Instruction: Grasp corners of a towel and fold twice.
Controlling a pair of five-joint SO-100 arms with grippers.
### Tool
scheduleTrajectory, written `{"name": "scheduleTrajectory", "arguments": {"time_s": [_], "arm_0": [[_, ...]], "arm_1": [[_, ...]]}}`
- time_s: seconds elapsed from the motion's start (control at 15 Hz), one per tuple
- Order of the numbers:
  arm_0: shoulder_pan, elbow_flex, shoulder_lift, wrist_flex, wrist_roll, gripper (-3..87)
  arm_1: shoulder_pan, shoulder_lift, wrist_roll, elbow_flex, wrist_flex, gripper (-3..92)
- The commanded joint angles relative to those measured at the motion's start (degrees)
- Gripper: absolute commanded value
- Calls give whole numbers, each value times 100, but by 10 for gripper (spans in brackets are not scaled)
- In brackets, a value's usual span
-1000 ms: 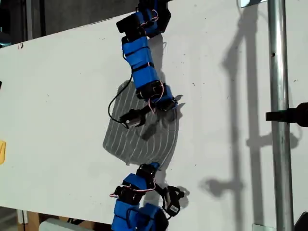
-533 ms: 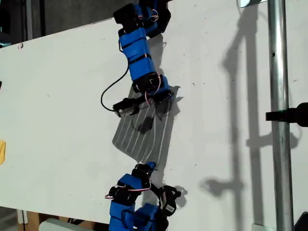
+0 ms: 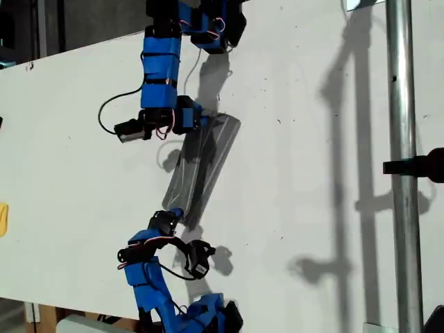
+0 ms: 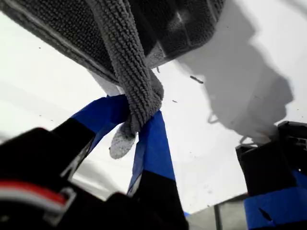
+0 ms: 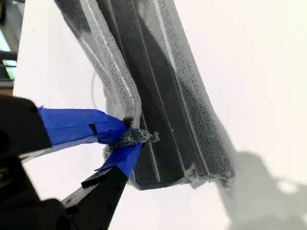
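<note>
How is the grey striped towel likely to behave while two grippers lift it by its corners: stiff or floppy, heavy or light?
Probably floppy: the towel sags and drapes in folds between my first gripper and my second gripper. Likely light, since small pinches of bunched cloth hold it up. Its looped, textured weave suggests it should not slip easily.

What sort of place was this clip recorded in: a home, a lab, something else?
Probably a lab or workshop bench. A plain white table carries two blue arms, the towel and a yellow object at the left edge, with a bare metal pole standing at the exterior view's right. Nothing domestic is in view.
</note>
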Motion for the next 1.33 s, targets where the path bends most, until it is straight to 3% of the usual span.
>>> {"name": "scheduleTrajectory", "arguments": {"time_s": [0.0, 0.13, 0.27, 0.6, 0.8, 1.27], "arm_0": [[-571, -914, -193, 149, 413, -28], [-932, -1380, -448, 237, 686, -28], [-1072, -1521, -589, 343, 800, -28], [-879, -642, -606, -70, 633, -28], [-967, 35, -659, -571, 633, -28], [-879, 176, -1107, -791, 457, -28]], "arm_1": [[756, 668, -554, -35, 123, -2], [1424, 993, -1151, -44, 62, -2], [1521, 1055, -1389, 35, -44, -2], [439, -237, -694, 387, -659, -2], [308, -879, -554, 422, -932, -2], [185, -1345, -475, 571, -1301, -2]]}}
